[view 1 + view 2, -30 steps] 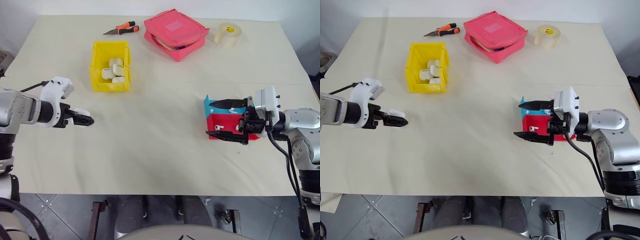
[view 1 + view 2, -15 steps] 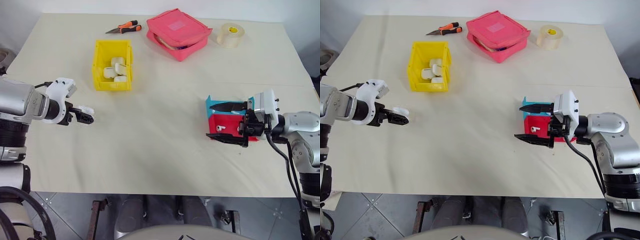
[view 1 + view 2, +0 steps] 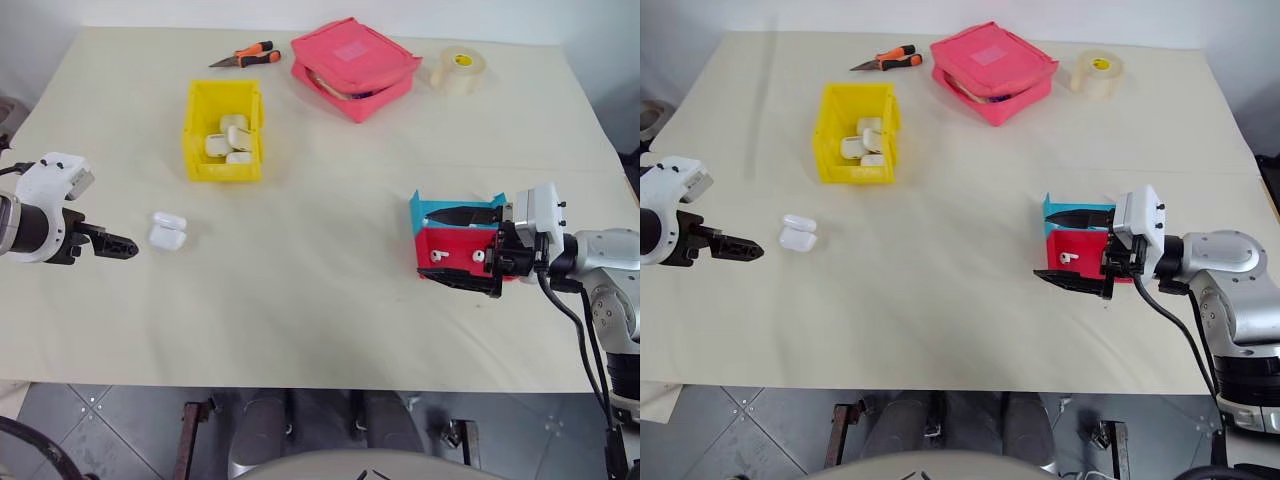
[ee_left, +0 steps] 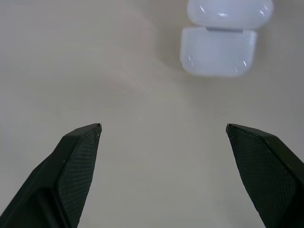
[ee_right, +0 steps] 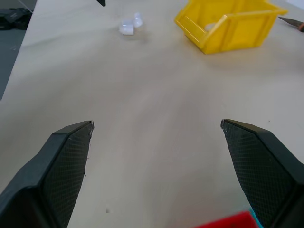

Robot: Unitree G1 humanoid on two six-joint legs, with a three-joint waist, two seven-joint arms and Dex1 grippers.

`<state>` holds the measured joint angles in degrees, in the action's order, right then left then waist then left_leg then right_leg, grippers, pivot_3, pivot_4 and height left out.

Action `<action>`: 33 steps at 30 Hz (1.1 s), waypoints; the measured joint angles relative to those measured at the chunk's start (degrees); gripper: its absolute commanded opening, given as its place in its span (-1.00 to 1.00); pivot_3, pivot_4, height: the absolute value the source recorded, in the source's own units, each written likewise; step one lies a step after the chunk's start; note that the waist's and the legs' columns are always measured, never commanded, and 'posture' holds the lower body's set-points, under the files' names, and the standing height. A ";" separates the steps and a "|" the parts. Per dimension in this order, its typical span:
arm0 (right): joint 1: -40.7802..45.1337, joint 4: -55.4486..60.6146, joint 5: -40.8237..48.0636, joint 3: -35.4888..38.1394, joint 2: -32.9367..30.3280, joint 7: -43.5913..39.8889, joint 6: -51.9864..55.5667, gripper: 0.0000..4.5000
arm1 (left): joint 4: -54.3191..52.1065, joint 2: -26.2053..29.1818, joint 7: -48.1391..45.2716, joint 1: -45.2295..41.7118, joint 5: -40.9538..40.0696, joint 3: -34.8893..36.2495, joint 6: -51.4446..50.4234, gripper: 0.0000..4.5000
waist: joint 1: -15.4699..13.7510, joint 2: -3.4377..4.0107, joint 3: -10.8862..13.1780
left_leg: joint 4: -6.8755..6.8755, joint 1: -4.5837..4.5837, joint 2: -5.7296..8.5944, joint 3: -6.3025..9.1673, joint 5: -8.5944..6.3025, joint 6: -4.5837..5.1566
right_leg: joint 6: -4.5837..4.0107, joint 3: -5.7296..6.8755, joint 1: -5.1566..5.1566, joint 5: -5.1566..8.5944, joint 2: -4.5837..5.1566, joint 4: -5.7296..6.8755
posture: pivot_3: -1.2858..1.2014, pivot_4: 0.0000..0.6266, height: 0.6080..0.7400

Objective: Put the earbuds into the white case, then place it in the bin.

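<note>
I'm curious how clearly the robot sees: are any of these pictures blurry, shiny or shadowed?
Head views: even, soft light, sharp all over; faint shadows under the case and bin. Left wrist view: the case is soft, with small glare spots on its gloss; the pincer fingers look sharper. Right wrist view: fingers crisp, the far case hazy.

arms: silver | wrists: white | end effector (image 3: 118, 243) fingers: black, textured

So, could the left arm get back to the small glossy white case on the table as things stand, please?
Probably yes: the small glossy white case lies alone on the bare cream table, just ahead of the left tool, whose fingers stand wide open with nothing between them.
</note>
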<state>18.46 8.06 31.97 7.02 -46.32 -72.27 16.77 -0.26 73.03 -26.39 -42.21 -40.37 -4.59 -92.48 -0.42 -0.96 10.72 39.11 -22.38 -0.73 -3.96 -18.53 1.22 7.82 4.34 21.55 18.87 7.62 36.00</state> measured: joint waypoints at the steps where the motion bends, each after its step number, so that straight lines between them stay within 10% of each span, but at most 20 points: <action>1: 0.61 -0.16 -0.02 -0.09 0.00 -0.17 -0.01 1.00 | -0.10 -0.46 1.39 -0.01 -1.09 0.26 -0.01 0.98 | -0.21 -0.02 0.01 | 0.00 0.00 0.00 0.03 0.00 -0.01 | 0.00 -0.05 -0.01 0.00 0.00 0.00 | 0.03 -0.52 1.00; 14: 2.79 -2.40 -0.53 -1.80 0.27 -0.95 -0.23 1.00 | 7.01 -15.54 10.76 -5.41 -0.09 0.77 0.00 0.98 | -0.56 -0.05 0.03 | 0.00 -0.03 0.04 -0.09 0.01 -0.02 | 0.01 0.20 0.03 0.00 -0.19 0.01 | 0.03 -0.52 1.00; 33: -0.71 -0.17 -0.50 -1.50 0.14 0.71 -0.23 1.00 | 17.21 -20.11 -1.46 -11.89 14.16 -10.12 8.28 0.80 | -1.04 -0.04 0.02 | 0.03 0.00 0.05 -0.13 0.12 -0.07 | 0.02 0.17 0.02 -0.01 -0.21 0.08 | 0.03 -0.52 1.00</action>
<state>17.74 7.89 31.47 5.52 -46.18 -71.55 16.55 16.95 52.92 -27.84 -54.11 -26.21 -14.71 -84.19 -1.46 -1.00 10.74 39.14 -22.38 -0.69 -4.08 -18.41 1.15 7.84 4.51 21.57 18.86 7.41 36.08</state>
